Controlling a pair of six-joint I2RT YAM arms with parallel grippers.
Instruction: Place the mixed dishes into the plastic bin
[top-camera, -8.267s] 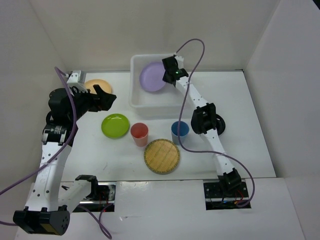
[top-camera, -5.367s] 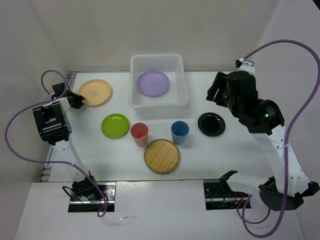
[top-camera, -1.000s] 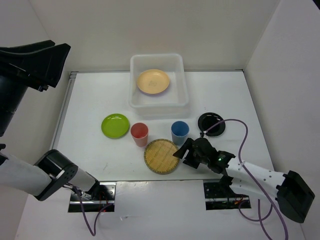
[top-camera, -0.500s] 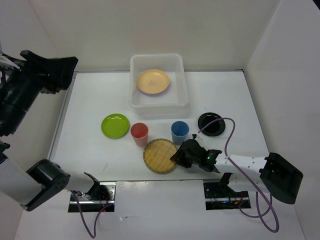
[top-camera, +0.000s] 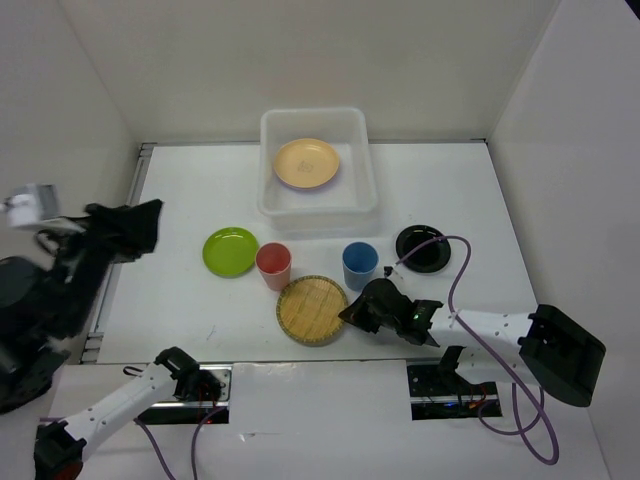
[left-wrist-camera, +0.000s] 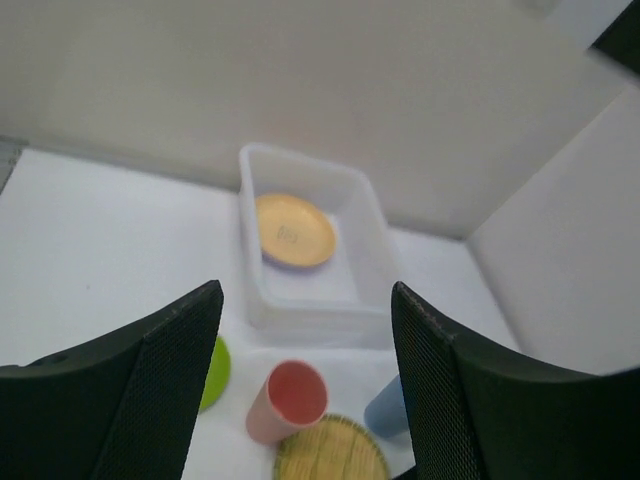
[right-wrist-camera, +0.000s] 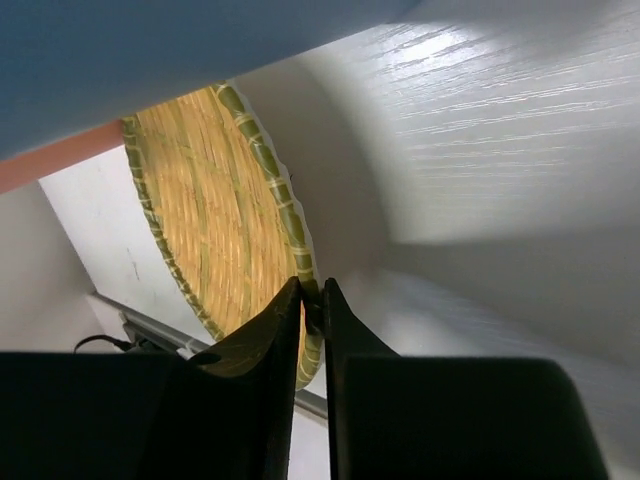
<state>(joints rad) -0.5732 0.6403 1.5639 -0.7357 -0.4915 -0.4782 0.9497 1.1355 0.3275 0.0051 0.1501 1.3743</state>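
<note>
Right claw pinched tight on the wicker plate rim at 3 o'clock
Thin edge grip: lifting, I may lose it, or knock the red cup at 11 o'clock

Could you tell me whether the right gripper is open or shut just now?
The right gripper is shut on the woven plate; its fingers pinch the rim.
</note>
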